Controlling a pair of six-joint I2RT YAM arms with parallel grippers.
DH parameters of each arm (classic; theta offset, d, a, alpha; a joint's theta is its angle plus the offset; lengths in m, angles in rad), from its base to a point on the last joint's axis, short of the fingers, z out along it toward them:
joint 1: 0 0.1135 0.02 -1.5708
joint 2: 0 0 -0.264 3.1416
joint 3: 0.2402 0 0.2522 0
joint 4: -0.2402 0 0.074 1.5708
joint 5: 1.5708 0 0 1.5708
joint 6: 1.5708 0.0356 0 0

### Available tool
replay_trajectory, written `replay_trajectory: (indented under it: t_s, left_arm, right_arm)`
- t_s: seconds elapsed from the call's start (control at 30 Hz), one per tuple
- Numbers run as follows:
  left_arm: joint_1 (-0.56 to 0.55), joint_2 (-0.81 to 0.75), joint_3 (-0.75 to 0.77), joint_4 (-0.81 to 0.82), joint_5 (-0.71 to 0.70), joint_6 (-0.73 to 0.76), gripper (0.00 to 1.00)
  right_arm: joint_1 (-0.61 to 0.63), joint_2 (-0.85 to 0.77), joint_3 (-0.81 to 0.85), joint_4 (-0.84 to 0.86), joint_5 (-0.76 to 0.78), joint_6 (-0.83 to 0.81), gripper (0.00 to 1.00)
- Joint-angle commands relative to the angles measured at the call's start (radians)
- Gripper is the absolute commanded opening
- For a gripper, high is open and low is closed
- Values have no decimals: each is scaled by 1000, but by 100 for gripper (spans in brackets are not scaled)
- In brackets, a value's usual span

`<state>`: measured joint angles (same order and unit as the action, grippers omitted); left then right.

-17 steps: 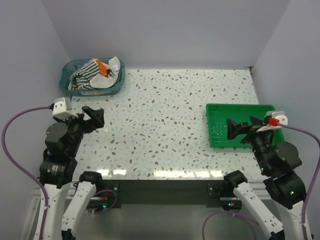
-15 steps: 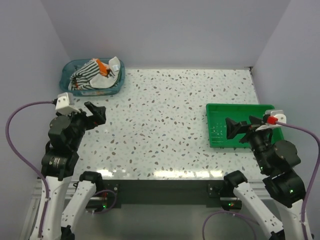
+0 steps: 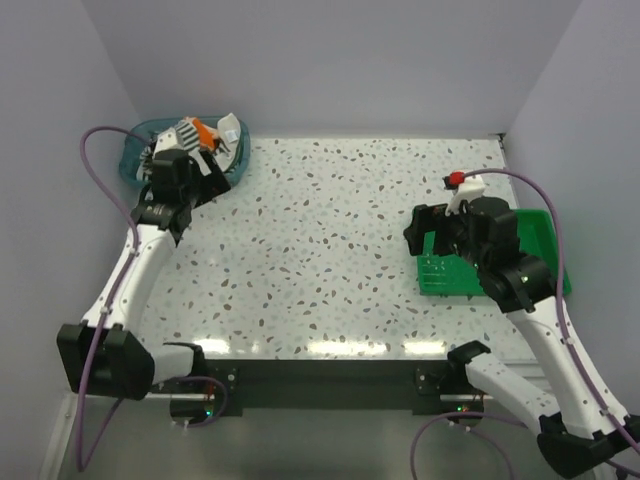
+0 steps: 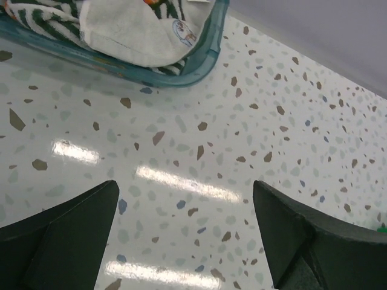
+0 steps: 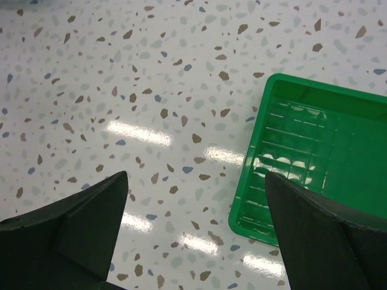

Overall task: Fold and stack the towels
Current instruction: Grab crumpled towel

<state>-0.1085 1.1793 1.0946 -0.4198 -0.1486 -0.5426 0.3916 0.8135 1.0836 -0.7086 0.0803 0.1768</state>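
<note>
The towels lie bunched in a teal basket [image 3: 133,152] at the far left corner. The striped towel [image 3: 178,138] lies under an orange one [image 3: 203,129] and a pale cloth [image 3: 229,129]. In the left wrist view the striped towel [image 4: 36,15] and the pale cloth [image 4: 130,33], which has a small cartoon print, lie inside the basket rim [image 4: 199,60]. My left gripper [image 3: 203,170] is open and empty, just in front of the basket [image 4: 184,235]. My right gripper [image 3: 420,228] is open and empty above the table beside the tray's left edge [image 5: 196,229].
A green tray [image 3: 440,278] with nothing in it sits at the right, partly under my right arm; it also shows in the right wrist view [image 5: 314,151]. The speckled tabletop [image 3: 320,220] lies between basket and tray. Walls close in the back and both sides.
My left arm has stretched forward from near its base to the basket's front. My right arm has swung forward and left to the tray's left edge. The towels have not moved.
</note>
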Motion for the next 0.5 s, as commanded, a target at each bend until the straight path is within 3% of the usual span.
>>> replay_trajectory:
  t_s: [0.0,0.23,0.47]
  left_arm:
    - [64,121,91,156,-84,-25,97]
    - [150,484,345,190,-105,7,95]
    - [193,718,528,151,-135,6,91]
  right_arm:
    - [-3,19,42,-22,-106,21,99]
    - [0,50,12,35,-149,52,99]
    - [-3,81,15,50,-123,47,99]
